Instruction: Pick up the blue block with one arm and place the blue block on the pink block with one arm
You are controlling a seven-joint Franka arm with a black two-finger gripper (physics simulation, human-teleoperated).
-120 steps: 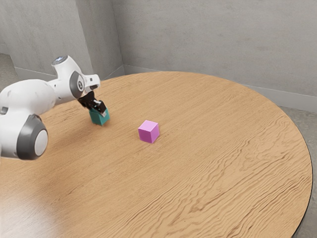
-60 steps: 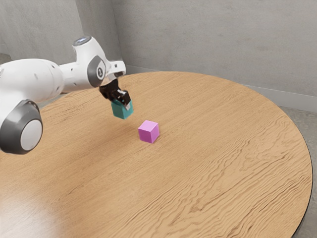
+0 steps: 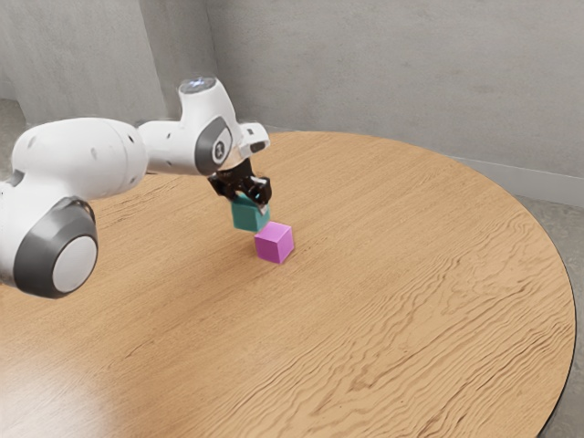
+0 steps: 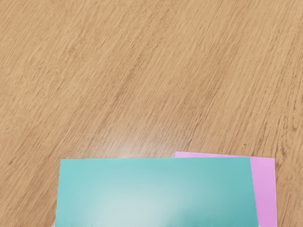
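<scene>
My gripper (image 3: 249,201) is clamped on the teal block (image 3: 249,218) from 2 sides, holding it clear of the table (image 3: 411,274). It hangs just above the pink block (image 3: 274,243), offset toward the exterior view's left. In my wrist view, pink shows past 2 teal edges.

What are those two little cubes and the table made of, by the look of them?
The blue block: plain teal faces, smooth, faint sheen in the wrist view; plastic or painted, perhaps. The pink block: flat matte colour, likely the same. The table: wood, going by its grain, lightly glossy.
</scene>
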